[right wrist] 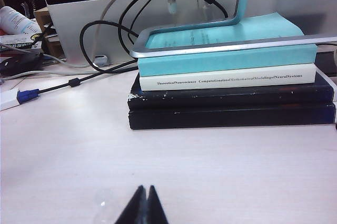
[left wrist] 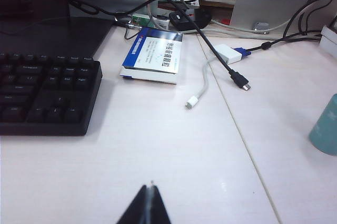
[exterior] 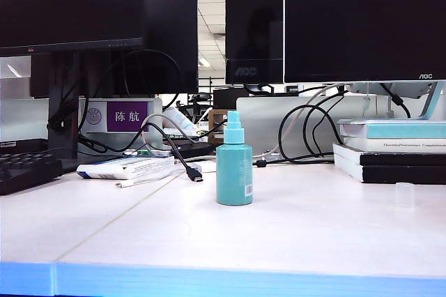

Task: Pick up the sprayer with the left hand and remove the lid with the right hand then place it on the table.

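Near the middle of the table (exterior: 293, 241), a little back from its blue front edge, we see the sprayer (exterior: 234, 166) standing upright, long axis vertical, its nozzle bare. The lid (exterior: 404, 194) stands by itself on the white surface well off toward the right edge, just in front of the stack of books (exterior: 390, 152), so we judge the uncapping done and the lid set down. Neither arm shows in the exterior view. Our left gripper (left wrist: 151, 203) has its jaws pressed together on nothing, well above the left part of the table; the sprayer sits off to its side, only its base visible at the edge of the left wrist view, with bare table between. The right gripper (right wrist: 143, 205) is likewise closed and empty, with a faint clear shape, probably the lid, just beside its tips and the books straight ahead. A black keyboard (left wrist: 45, 95), a booklet (left wrist: 152, 56) and loose cables (left wrist: 221, 61) lie toward the left and back, clear of the sprayer.
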Available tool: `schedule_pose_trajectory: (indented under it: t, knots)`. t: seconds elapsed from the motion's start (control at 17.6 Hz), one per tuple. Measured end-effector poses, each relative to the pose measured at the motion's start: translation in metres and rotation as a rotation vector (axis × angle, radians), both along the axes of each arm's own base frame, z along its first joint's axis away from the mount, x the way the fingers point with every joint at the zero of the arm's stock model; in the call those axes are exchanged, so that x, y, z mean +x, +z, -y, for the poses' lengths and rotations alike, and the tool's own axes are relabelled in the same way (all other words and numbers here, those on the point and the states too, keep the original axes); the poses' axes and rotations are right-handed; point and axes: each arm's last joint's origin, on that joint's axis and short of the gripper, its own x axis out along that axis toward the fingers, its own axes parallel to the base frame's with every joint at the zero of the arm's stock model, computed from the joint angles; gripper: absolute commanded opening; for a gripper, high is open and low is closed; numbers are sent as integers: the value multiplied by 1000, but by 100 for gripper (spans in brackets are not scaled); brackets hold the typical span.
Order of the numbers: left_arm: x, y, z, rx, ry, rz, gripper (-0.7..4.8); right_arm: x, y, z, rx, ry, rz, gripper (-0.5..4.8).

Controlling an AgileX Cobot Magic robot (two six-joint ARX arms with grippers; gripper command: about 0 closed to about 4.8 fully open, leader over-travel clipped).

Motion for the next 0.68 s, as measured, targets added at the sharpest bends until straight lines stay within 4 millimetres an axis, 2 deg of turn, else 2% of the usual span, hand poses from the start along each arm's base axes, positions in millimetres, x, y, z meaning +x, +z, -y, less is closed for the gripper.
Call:
schedule_pose_trajectory:
  t: [0.06, 0.11, 0.28, 0.68]
  knots:
    - [4, -12, -1, 1, 13, -4, -5, 0, 0, 0, 0, 0, 1, -1]
    - [6, -17, -10, 1, 115, -13, -5, 0, 0, 2, 0, -24, 0, -1]
    - [7, -17, -24, 0, 263, -13, -5, 0, 0, 5, 1, -56, 1, -1]
    - [7, -17, -24, 0, 262, -13, -5, 0, 0, 5, 1, -55, 0, -1]
